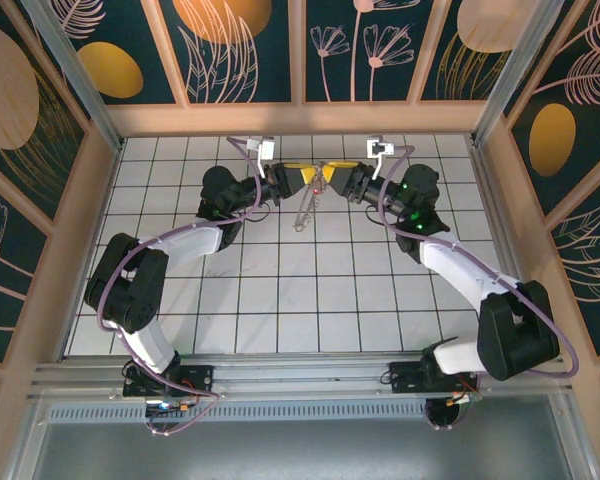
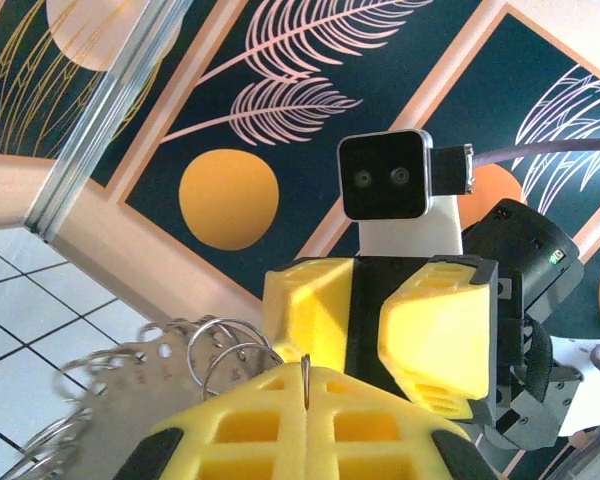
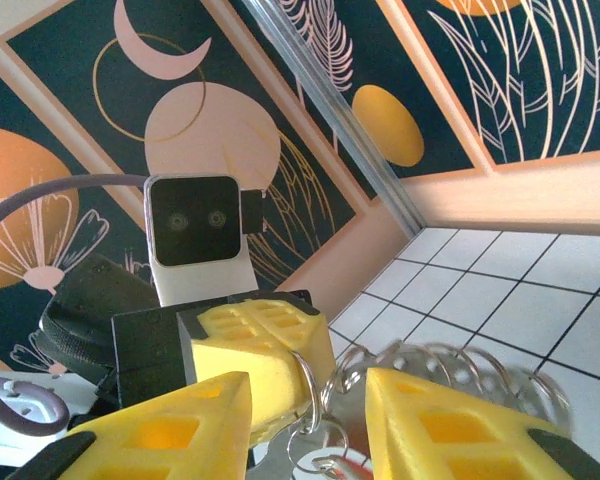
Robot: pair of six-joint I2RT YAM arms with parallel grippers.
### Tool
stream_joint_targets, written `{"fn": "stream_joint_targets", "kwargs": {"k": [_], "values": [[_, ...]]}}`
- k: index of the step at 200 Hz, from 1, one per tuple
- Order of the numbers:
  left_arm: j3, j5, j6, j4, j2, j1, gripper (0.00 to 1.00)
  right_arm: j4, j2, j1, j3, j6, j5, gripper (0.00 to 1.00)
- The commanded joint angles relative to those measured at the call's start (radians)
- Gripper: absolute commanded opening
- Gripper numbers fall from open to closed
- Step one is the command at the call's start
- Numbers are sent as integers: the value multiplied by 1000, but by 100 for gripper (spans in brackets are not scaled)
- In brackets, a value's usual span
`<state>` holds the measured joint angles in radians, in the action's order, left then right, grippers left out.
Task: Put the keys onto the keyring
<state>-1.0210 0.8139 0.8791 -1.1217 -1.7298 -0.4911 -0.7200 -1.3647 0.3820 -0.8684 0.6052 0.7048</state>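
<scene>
Two arms are seen from above, reaching in from either side and meeting over the far middle of the tiled table (image 1: 280, 290). The left arm (image 1: 180, 245) is bent up from its base, and the left gripper (image 1: 305, 178) is pointed rightward. In the left wrist view its yellow fingers (image 2: 240, 430) are pressed together, and a thin wire of the keyring (image 2: 220, 350) is pinched upright in the seam between them.

The keyring (image 1: 308, 205) is held off the table between the two grippers. From above it is seen hanging down as a floppy, chain-like strand; close up it is shown as a run of overlapping metal coils (image 3: 450, 370).

The right gripper (image 1: 332, 180) is faced toward the left one, almost tip to tip. In the right wrist view its fingers (image 3: 160, 430) are set partly apart, with coils lying in the gap and the left gripper (image 3: 265, 350) just beyond. A small patch of red (image 3: 352, 462) is glimpsed low in that gap; whether it is the key's head, and whether anything is being squeezed there, cannot be told. The right arm (image 1: 460, 265) is stretched back to its base.
</scene>
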Motion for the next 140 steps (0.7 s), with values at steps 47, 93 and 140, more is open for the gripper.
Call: {"fn": "stream_joint_targets", "kwargs": {"k": [47, 93, 140], "values": [[-27, 8, -23, -30, 44, -4, 0, -95, -54, 38, -20, 33, 8, 32], [-25, 9, -24, -33, 44, -3, 0, -104, -56, 42, -18, 30, 10, 16], [-25, 14, -16, -38, 37, -4, 0, -111, -76, 44, -48, 35, 28, 12]]}}
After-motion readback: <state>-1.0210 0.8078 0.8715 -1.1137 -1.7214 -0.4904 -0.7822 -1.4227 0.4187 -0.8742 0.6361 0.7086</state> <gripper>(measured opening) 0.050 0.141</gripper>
